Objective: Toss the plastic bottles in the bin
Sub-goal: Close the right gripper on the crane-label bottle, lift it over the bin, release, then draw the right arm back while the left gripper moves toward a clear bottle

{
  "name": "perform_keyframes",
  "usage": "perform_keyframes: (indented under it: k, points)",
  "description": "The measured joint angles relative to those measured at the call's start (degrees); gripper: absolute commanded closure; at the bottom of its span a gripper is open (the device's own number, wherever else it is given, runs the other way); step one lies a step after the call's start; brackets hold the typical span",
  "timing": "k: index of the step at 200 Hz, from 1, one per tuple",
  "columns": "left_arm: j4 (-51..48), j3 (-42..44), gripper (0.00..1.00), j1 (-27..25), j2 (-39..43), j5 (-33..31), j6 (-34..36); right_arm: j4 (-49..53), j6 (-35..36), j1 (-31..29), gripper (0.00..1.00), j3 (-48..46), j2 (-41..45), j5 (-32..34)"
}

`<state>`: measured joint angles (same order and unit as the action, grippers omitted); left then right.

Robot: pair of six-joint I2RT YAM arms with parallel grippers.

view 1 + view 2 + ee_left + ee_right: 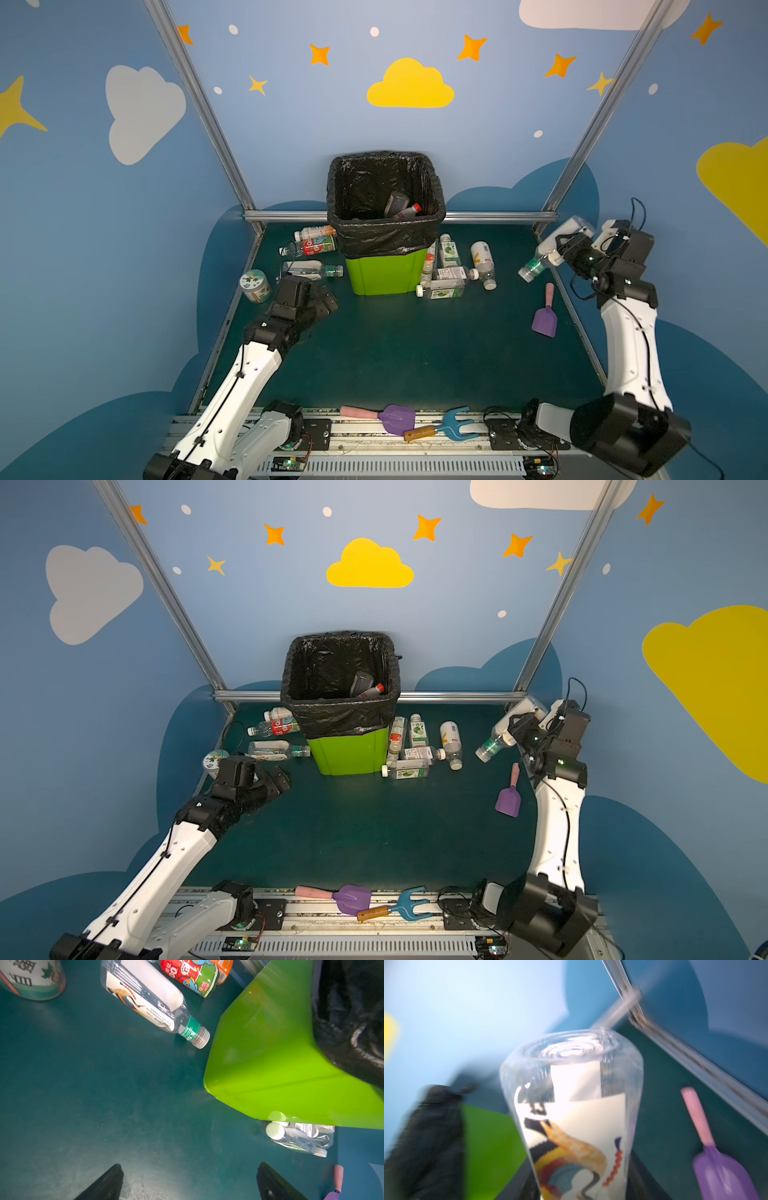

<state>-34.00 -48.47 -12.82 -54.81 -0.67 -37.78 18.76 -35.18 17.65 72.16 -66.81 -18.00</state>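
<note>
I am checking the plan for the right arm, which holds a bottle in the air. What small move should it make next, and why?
Probably swing the right gripper toward the bin and above its rim. It is shut on the clear bottle, held above the table, but well to the side of the bin's opening, so letting go here would likely miss.
</note>
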Motion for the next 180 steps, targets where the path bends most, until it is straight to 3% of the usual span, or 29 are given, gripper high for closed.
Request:
perform_keyframes:
  k: [26,48,62,83,93,111,124,146,180]
  points:
    - [0.0,-0.9,0.0,0.0,-0.7,-0.1,0.5,-7.1,-2.0,-7.1,0.48,5.2,3.4,2.8]
    - [-0.1,-1.2,0.0,0.0,-1.0,-0.2,0.9,-11.4,-1.9,-17.4,0.48,16.8,-2.4,3.2]
    - [-0.1,-1.6,0.0,0.0,-1.0,-0.4,1.2,-12.4,-1.4,-24.4,0.43,27.3,-9.8,1.9]
    - [-0.9,-2.6,0.0,0.0,-1.0,-1.0,1.8,-9.8,1.5,-34.2,0.21,45.9,-24.2,-0.2]
    - [-1.6,-3.5,0.0,0.0,-1.1,-1.2,1.9,-5.4,3.5,-38.3,0.15,56.9,-32.3,-1.3]
    - [-3.2,-5.4,0.0,0.5,-1.4,-1.4,2.0,3.7,5.9,-42.3,0.12,76.6,-46.6,-3.7]
    - [-4.8,-7.2,0.0,1.2,-1.7,-1.3,2.0,9.2,6.1,-42.2,0.13,84.0,-52.4,-5.3]
    - [-7.0,-9.6,0.0,3.2,-1.5,-0.8,1.9,13.5,5.5,-37.6,0.13,79.5,-51.1,-7.0]
    - [-9.1,-9.6,0.0,8.3,-0.3,1.7,1.0,8.2,3.7,-27.9,0.14,51.7,-32.7,-7.1]
